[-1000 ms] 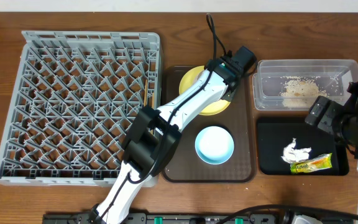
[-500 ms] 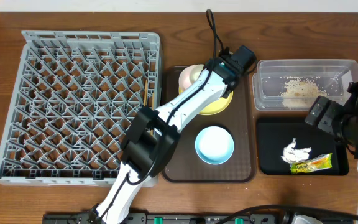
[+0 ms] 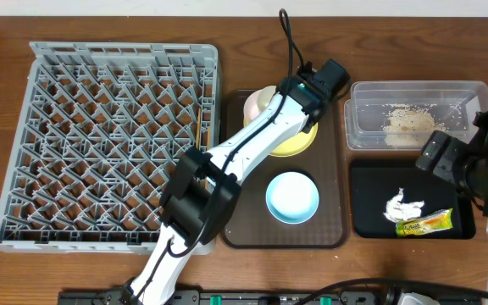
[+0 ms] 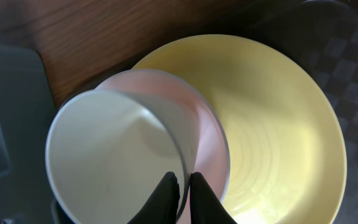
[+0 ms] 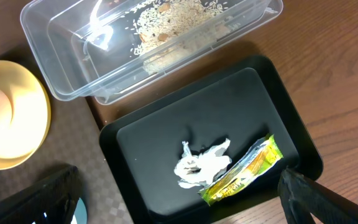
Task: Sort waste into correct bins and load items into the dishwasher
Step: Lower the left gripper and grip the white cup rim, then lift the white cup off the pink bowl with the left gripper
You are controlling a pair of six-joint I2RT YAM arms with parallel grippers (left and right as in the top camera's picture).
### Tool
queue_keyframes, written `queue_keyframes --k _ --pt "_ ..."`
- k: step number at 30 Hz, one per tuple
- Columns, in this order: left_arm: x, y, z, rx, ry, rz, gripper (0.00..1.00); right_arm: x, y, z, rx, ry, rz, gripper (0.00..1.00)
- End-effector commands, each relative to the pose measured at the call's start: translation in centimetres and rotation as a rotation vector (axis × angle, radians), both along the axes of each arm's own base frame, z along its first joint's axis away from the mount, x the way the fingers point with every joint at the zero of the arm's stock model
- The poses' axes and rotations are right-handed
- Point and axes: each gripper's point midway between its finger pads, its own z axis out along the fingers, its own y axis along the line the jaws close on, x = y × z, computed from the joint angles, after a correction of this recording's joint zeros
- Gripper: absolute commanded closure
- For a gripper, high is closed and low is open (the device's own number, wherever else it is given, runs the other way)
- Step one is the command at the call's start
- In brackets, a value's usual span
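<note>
From above, we see the grey dish rack (image 3: pixel 113 144) filling the left of the table, with the brown serving tray (image 3: pixel 282 235) just beside it. On that tray the yellow plate (image 3: pixel 302 142) lies at the far end and the light blue bowl (image 3: pixel 292 196) at the near end, the two apart. The left arm (image 3: pixel 252 144) reaches across the tray to the plate's far left edge, where the white bowl (image 3: pixel 257 103) shows tipped up. To the right, the clear tub (image 3: pixel 418 91) holds the food scraps (image 3: pixel 407 124). In front of it, the black tray (image 3: pixel 371 182) holds the tissue (image 3: pixel 402 206) with the snack wrapper (image 3: pixel 424 224) touching it. The right arm (image 3: pixel 481 174) hangs at the tray's right side. From the left wrist, we see the left gripper (image 4: pixel 183 193) pinched together on the white bowl's rim. The bowl is tilted with its pale inside facing us and its far side over the yellow plate; a pinkish curve shows behind the rim, the rim of a pink bowl on the plate. From the right wrist, the right gripper (image 5: pixel 178 177) has its jaws wide apart with nothing between them, above the black tray. The tissue and wrapper lie below it, and the tub with the scraps is just beyond.
</note>
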Motion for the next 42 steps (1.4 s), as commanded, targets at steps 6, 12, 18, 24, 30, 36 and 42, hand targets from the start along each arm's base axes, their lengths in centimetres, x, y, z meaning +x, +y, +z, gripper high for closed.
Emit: queue_keyframes --k 6,12,18,24,30,36,42 --pt "-0.6 1.1 6.8 -0.055 -0.084 0.007 0.92 0.0 -0.2 0.5 -0.004 -0.014 -0.008 0.01" --pt "-1.8 1.7 11.2 -0.122 -0.115 -0.002 0.88 0.0 -0.2 0.5 -0.004 -0.014 -0.008 0.01" --pt "-3.3 -0.4 10.3 -0.226 -0.012 -0.064 0.53 0.0 -0.2 0.5 -0.004 -0.014 -0.008 0.01" --pt "-2.7 -1.3 6.0 -0.186 0.048 -0.064 0.58 0.0 -0.2 0.5 -0.004 -0.014 -0.008 0.01" --pt "-1.6 -1.7 1.7 -0.140 0.076 -0.054 0.72 0.0 -0.2 0.5 -0.004 -0.014 -0.008 0.01" --pt "-0.7 -1.0 0.3 -0.116 0.077 -0.032 0.73 0.0 -0.2 0.5 -0.004 -0.014 -0.008 0.01" --pt "-0.5 -0.6 0.3 -0.116 0.077 -0.022 0.74 0.0 -0.2 0.5 -0.004 -0.014 -0.008 0.01"
